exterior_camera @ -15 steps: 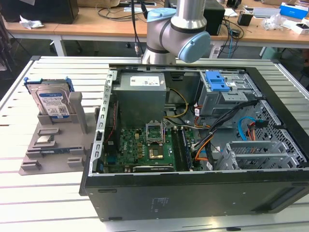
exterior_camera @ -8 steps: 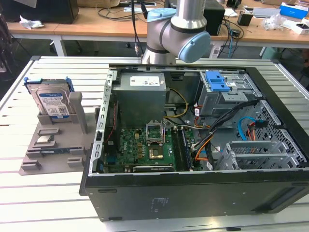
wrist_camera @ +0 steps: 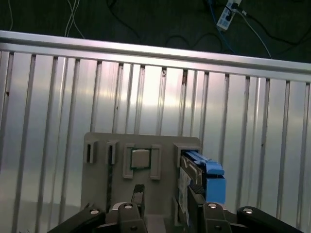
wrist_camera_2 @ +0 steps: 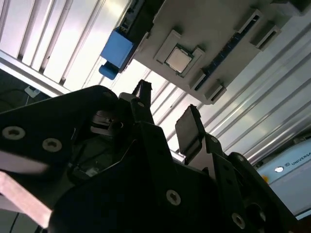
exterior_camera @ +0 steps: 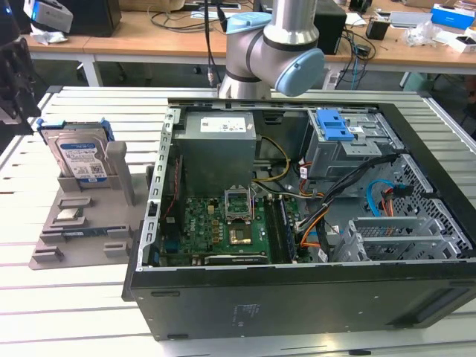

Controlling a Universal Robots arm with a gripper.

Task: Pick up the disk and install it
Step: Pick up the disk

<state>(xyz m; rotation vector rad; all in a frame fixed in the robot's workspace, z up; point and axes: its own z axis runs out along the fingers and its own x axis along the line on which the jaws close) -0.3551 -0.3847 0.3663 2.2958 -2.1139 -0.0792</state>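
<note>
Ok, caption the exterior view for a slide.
Disk stands upright in a grey holder beside the open computer case.

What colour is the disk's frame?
Blue. The disk shows it best in the exterior view.

In the exterior view the arm (exterior_camera: pixel 253 56) is seen to be built of silver-grey metal tubes, with rounded joint housings closed by light-blue caps (exterior_camera: pixel 301 72). In the second wrist view the end effector (wrist_camera_2: pixel 165 109) is shown as matt black, assembled from flat angular plates. Its fingers (wrist_camera_2: pixel 189 128) are black, one narrow at the tip, the other ending in a broader flat pad. In the first wrist view round silver screw heads (wrist_camera: pixel 211 207) are seen set into the black links.
</note>
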